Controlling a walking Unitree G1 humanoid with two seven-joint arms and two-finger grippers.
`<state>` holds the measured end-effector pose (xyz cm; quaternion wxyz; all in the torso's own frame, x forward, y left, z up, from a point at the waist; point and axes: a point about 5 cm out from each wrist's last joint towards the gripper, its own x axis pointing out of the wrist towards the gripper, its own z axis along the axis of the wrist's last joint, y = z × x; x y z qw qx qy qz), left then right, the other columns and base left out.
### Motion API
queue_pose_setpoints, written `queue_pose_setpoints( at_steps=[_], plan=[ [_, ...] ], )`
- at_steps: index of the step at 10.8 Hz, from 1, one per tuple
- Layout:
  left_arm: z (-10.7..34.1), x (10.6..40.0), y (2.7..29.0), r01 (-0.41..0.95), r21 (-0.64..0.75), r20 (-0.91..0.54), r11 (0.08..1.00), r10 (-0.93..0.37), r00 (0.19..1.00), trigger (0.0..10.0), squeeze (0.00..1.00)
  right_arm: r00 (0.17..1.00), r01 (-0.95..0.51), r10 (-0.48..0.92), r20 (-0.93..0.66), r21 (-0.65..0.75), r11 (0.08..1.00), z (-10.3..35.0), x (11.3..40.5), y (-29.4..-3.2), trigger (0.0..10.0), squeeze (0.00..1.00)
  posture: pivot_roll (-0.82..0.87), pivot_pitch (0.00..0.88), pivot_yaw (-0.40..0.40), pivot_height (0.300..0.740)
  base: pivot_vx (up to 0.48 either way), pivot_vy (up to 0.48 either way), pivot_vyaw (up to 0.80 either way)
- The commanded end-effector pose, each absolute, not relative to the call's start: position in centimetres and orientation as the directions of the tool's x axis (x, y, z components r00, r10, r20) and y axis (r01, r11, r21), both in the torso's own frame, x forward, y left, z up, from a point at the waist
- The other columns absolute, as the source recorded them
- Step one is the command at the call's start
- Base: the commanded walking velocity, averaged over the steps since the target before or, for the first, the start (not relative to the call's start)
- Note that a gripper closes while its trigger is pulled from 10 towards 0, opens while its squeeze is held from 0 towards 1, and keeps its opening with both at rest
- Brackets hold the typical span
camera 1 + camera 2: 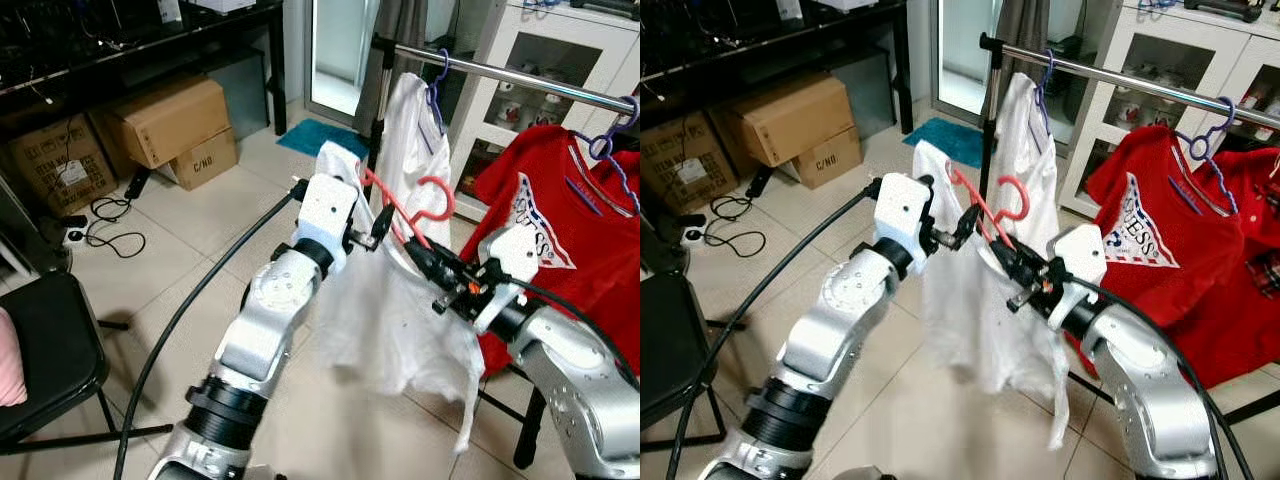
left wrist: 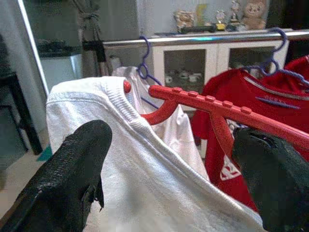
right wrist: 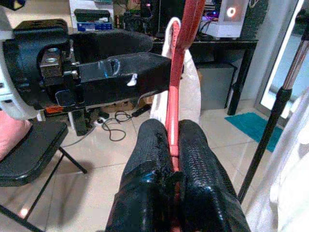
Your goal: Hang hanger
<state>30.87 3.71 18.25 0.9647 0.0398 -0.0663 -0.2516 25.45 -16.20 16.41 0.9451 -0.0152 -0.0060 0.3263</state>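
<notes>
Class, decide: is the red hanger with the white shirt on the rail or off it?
Off. The red hanger is pinched in the right gripper, its hook in mid-air below the rail, white shirt hanging from it.

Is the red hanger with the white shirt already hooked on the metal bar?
No, the red hanger is held below the metal bar, its hook in the air, clamped by the right gripper.

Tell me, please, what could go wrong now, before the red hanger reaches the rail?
The right claw pinches only one thin arm of the red hanger, so it may twist. The left claw is open at the white shirt, which could slip off. The rail is crowded by the red shirt.
</notes>
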Motion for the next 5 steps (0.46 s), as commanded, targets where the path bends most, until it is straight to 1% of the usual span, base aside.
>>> queue_pose_setpoints(
  at_steps=[1, 2, 3, 4, 5],
  plan=[
    [19.0, 31.7, 6.1, 0.331, 0.145, 0.132, 0.932, -0.35, 0.928, 10.0, 1.0, 0.764, -0.644, 0.645, 0.016, -0.044, 0.764, 16.6, 25.0, -16.4, 10.0, 0.0, 0.05, 0.013, 0.004, 0.74, 0.0, 0.0, 0.0],
    [18.7, 31.1, 5.1, 0.425, 0.143, 0.108, 0.894, -0.441, 0.891, 10.0, 0.37, 0.763, -0.645, 0.647, 0.011, -0.054, 0.762, 16.7, 25.1, -16.5, 10.0, 0.0, 0.05, 0.015, 0.006, 0.74, 0.0, 0.0, 0.0],
    [18.3, 30.6, 4.6, 0.495, 0.138, 0.076, 0.858, -0.507, 0.858, 10.0, 0.0, 0.763, -0.645, 0.646, 0.004, -0.06, 0.762, 16.6, 25.2, -16.5, 10.0, 0.0, 0.05, 0.016, 0.006, 0.74, 0.0, 0.0, 0.0],
    [17.9, 30.0, 4.5, 0.563, 0.133, 0.042, 0.815, -0.572, 0.819, 10.0, 0.0, 0.765, -0.644, 0.644, -0.007, -0.06, 0.763, 16.6, 25.3, -16.6, 10.0, 0.0, 0.04, 0.017, 0.008, 0.74, 0.0, 0.0, 0.0],
    [17.2, 29.7, 5.2, 0.596, 0.164, -0.018, 0.786, -0.602, 0.799, 10.0, 0.0, 0.774, -0.633, 0.632, -0.04, -0.08, 0.77, 16.5, 25.6, -16.7, 10.0, 0.0, 0.05, 0.02, 0.007, 0.74, 0.0, 0.0, 0.0]
  ],
)
